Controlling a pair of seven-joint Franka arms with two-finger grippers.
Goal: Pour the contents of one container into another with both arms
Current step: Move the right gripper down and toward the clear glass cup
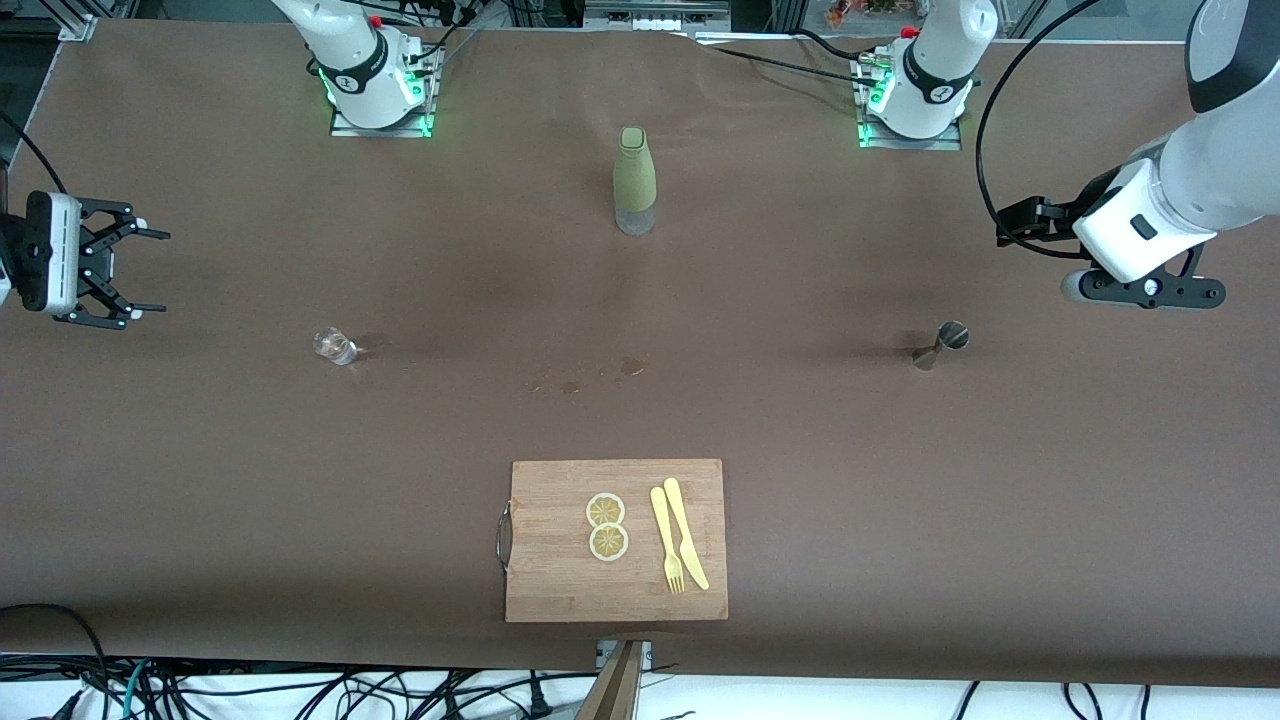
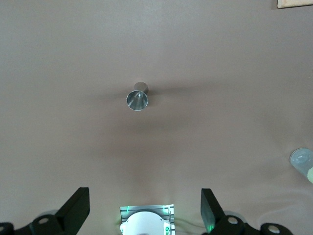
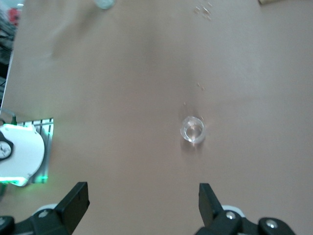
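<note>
A tiny clear glass tumbler (image 1: 334,346) (image 3: 192,130) stands upright on the brown table toward the right arm's end. The small steel jigger (image 1: 941,345) (image 2: 137,99) stands upright toward the left arm's end, its round rim facing up. My right gripper (image 1: 145,272) (image 3: 143,190) hangs open and empty above the table edge at its end, well apart from the glass. My left gripper (image 1: 1145,290) (image 2: 145,196) hangs open and empty high above the table, apart from the jigger.
A tall green-sleeved bottle (image 1: 635,180) (image 2: 303,161) stands mid-table near the bases. A wooden cutting board (image 1: 560,590) with two lemon slices (image 1: 606,525), a yellow fork (image 1: 667,540) and knife (image 1: 686,530) lies near the front edge. A few wet spots (image 1: 630,367) mark the table's middle.
</note>
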